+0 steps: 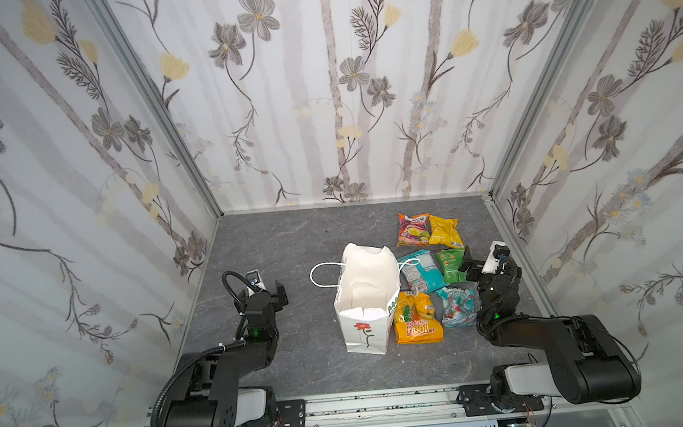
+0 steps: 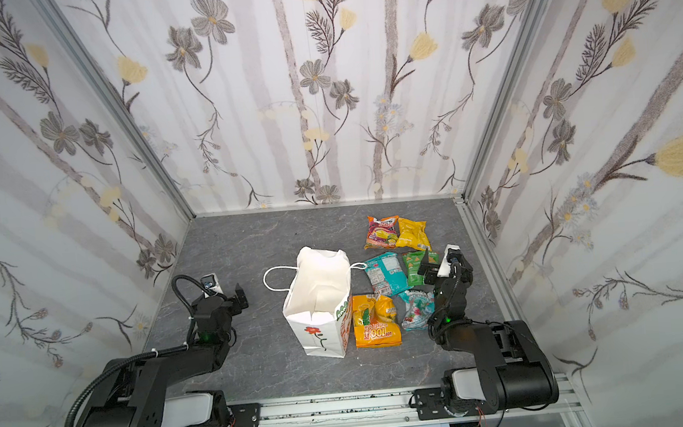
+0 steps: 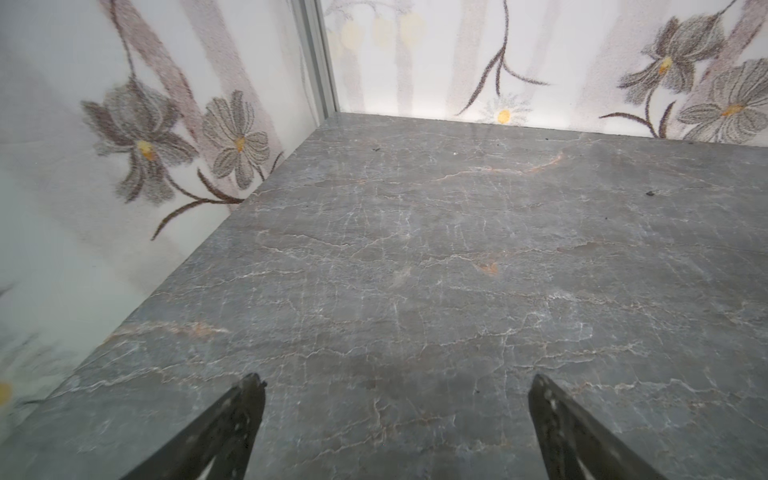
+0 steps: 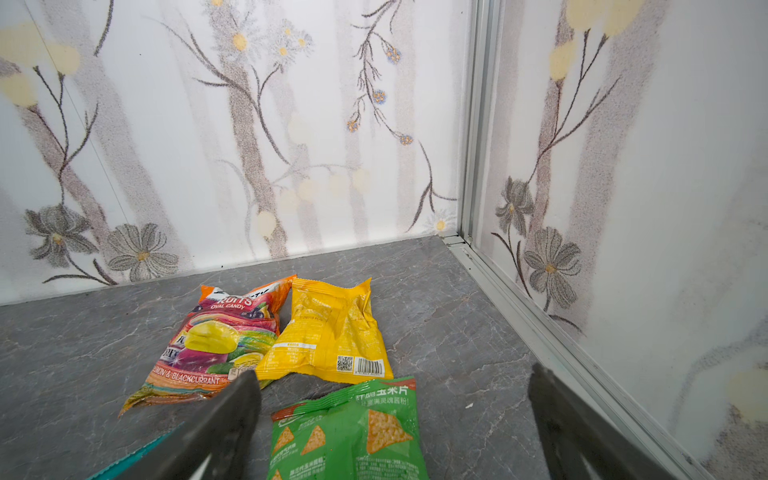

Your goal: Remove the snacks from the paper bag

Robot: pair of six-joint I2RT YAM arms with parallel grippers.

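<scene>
In both top views the paper bag (image 1: pixel 364 333) stands upright and open-mouthed near the middle of the grey marbled bench (image 1: pixel 275 236), and we see its red flower on the side nearest the camera. All six snacks lie on the bench to its right, in three pairs. Furthest back, the fruit candy packet (image 1: pixel 413 229) touches the yellow packet (image 1: pixel 443 231). Next come the teal packet (image 1: pixel 419 271) and the green corn-chip packet (image 1: pixel 451 264). Nearest us are the orange "100" packet (image 1: pixel 417 319), just beside the bag, and the light teal packet (image 1: pixel 458 305). The left gripper (image 1: pixel 278 294) hovers left of the bag, well apart from it. The right gripper (image 1: pixel 468 266) sits at the right edge of the green corn-chip packet.

In the left wrist view we find bare bench between the fingers (image 3: pixel 249 403), which stand wide and hold nothing.

In the right wrist view the fingers (image 4: pixel 245 395) are likewise spread wide and empty above the green corn-chip packet, with the fruit candy packet and the yellow packet just beyond. A corner of the teal packet shows beside one finger.
</scene>
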